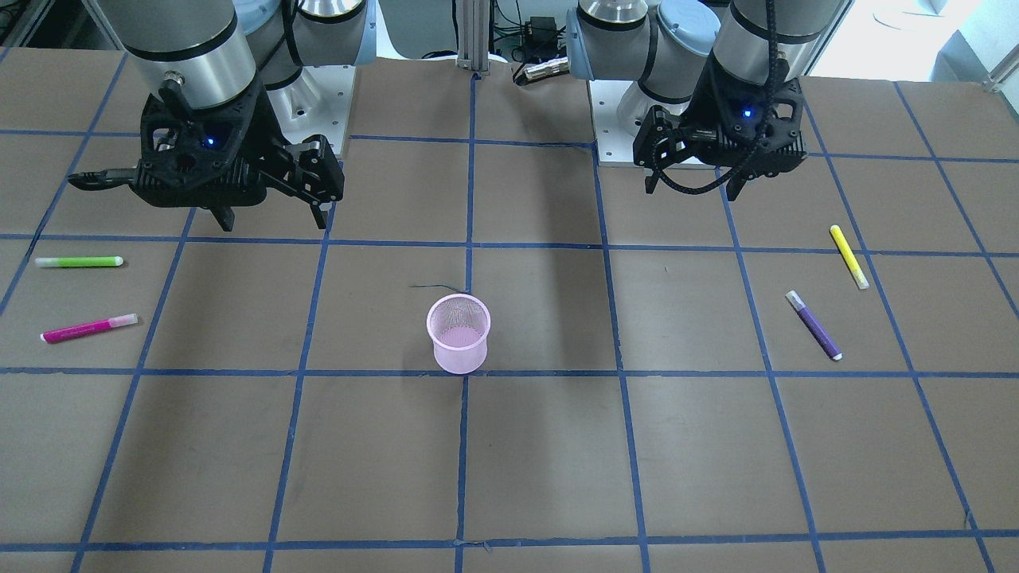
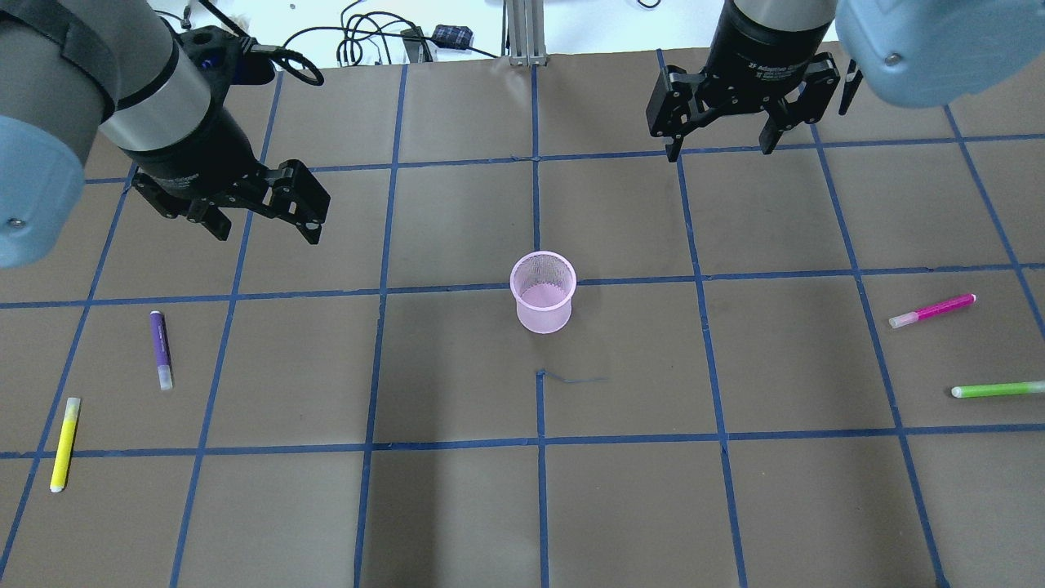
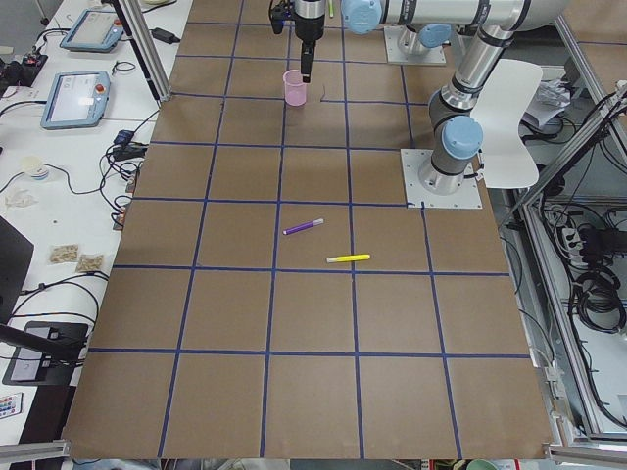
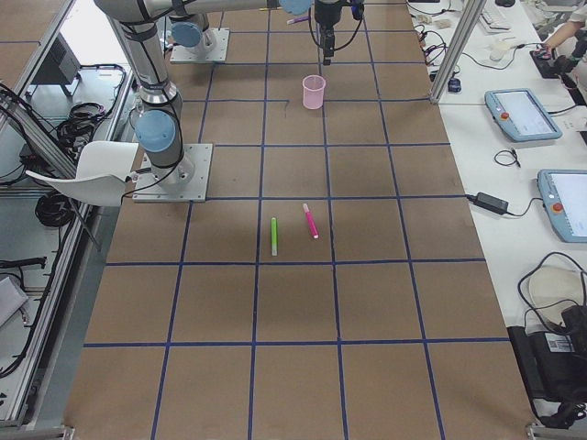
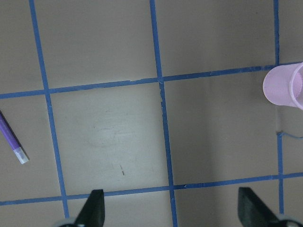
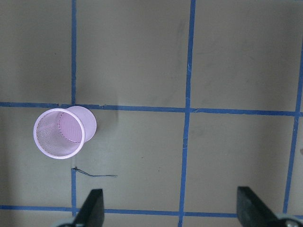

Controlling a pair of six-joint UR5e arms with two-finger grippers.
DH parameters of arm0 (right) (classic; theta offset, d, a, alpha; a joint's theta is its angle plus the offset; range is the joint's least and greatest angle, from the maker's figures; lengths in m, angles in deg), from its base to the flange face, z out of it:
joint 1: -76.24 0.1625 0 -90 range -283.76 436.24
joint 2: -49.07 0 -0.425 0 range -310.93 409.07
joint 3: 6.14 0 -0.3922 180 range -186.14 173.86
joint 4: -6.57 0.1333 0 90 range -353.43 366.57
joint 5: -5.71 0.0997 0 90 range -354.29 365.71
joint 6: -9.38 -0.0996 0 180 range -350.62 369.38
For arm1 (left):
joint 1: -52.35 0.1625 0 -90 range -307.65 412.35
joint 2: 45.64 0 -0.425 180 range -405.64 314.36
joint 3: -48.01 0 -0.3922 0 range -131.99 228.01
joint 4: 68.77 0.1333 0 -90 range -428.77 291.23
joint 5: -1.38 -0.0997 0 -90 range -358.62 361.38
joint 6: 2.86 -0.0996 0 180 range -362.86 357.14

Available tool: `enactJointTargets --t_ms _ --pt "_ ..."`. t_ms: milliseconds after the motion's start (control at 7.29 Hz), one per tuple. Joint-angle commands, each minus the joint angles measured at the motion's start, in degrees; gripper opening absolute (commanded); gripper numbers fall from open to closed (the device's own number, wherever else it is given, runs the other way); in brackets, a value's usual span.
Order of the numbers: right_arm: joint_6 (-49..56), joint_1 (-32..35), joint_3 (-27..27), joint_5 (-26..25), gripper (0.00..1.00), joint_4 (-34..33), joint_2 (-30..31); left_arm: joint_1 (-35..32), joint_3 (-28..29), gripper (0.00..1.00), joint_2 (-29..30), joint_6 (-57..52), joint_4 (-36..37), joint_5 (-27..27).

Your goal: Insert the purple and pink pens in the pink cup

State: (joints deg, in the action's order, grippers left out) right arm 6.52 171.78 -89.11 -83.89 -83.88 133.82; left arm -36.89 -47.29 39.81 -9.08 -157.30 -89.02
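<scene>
Overhead exterior view, left to right: yellow pen (image 2: 65, 443) and purple pen (image 2: 161, 349) lie flat on the table (image 2: 457, 506), well apart from the cup; left gripper (image 2: 268, 234) hovers, jaws wide, empty; pink mesh cup (image 2: 544, 292) stands upright at centre; right gripper (image 2: 720, 153) hangs wide, empty; pink pen (image 2: 931, 310) and green pen (image 2: 998, 390) lie far right.

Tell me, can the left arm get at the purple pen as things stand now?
Probably yes. The purple pen lies flat on the table on that arm's side, apart from the yellow pen, with nothing over it. The left gripper hangs nearby above the table, its jaws open and empty.
</scene>
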Motion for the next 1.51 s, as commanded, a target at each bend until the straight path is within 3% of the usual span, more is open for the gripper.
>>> enactJointTargets --t_ms 0,548,685,1097,1371 --pt "0.05 0.0 0.0 0.04 1.0 0.01 0.07 0.03 0.03 1.0 -0.19 0.41 -0.33 0.05" --pt "1.0 -0.78 0.35 -0.92 1.0 -0.43 -0.37 0.12 0.03 1.0 0.16 -0.11 0.11 -0.12" --pt "3.01 -3.92 0.44 -0.84 1.0 0.7 -0.63 0.21 -0.06 1.0 0.33 -0.11 0.37 0.05" --pt "31.25 -17.18 -0.96 -0.83 1.0 0.63 -2.03 2.39 -0.06 1.0 0.42 -0.1 0.99 -0.04" --pt "46.56 -23.87 -2.98 -0.84 1.0 -2.26 -4.4 10.63 -0.58 1.0 2.17 -0.11 1.42 0.31"
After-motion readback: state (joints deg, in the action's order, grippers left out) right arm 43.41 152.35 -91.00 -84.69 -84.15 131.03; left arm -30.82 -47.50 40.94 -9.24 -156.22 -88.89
